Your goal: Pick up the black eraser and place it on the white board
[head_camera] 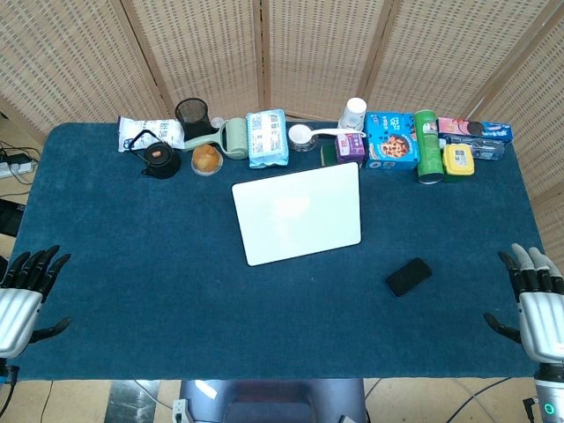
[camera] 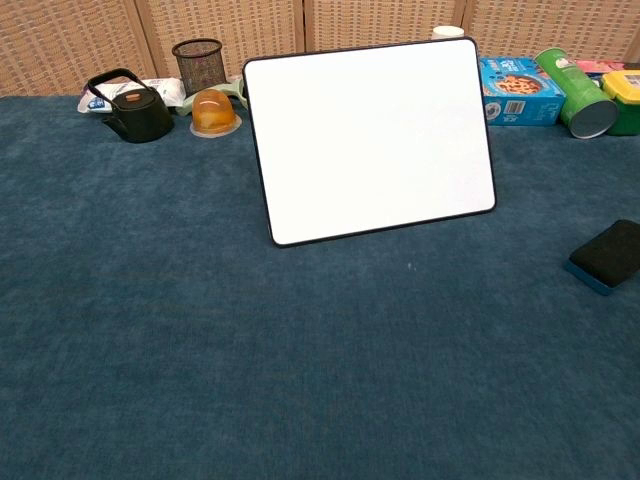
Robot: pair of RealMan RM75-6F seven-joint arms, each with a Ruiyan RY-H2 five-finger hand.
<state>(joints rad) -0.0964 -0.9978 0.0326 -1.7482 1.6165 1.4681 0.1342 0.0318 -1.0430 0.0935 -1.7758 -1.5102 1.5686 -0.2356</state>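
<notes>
The black eraser (head_camera: 408, 277) lies flat on the blue cloth, to the right of and nearer than the white board (head_camera: 298, 212). In the chest view the eraser (camera: 609, 255) shows a blue underside at the right edge, and the white board (camera: 370, 137) fills the middle. My right hand (head_camera: 538, 302) hovers at the table's right front corner, fingers spread, holding nothing, well right of the eraser. My left hand (head_camera: 22, 295) hovers at the left front corner, fingers apart and empty. Neither hand appears in the chest view.
Along the far edge stands a row of items: a black kettle (head_camera: 157, 158), a mesh cup (head_camera: 191, 113), an orange jelly cup (head_camera: 206, 159), a blue cookie box (head_camera: 392, 141), a green can (head_camera: 428, 147) and a yellow container (head_camera: 458, 159).
</notes>
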